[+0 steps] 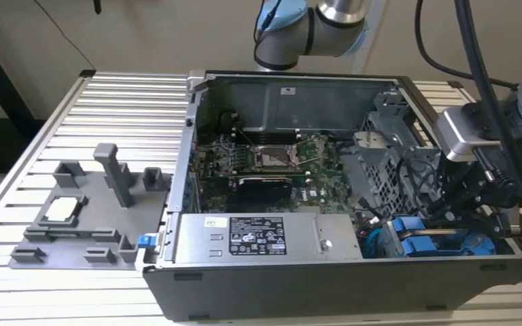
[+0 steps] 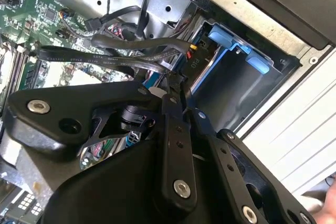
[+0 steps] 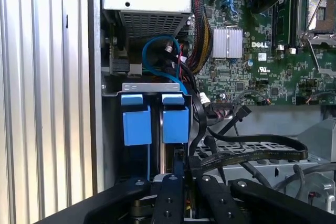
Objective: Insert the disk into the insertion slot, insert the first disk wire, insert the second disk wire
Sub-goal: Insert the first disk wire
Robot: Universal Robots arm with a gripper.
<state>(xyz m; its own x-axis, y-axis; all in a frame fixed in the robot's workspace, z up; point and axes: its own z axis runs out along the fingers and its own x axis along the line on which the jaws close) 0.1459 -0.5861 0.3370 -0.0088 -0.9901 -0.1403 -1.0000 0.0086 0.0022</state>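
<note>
Deep in a corner of the open computer case (image 1: 334, 285), the disk (image 3: 176, 124) sat in the insertion slot (image 3: 157, 86) beside a second blue carrier (image 3: 136, 125), as the first wrist view showed. The gripper (image 3: 181, 165) hung near them, drawn narrow. The second wrist view set its tips among black flat cables (image 2: 94, 55); whether they pinched one, I could not tell. The exterior view took in the motherboard (image 1: 320, 170) and a grey fixture tray (image 1: 71, 241).
</note>
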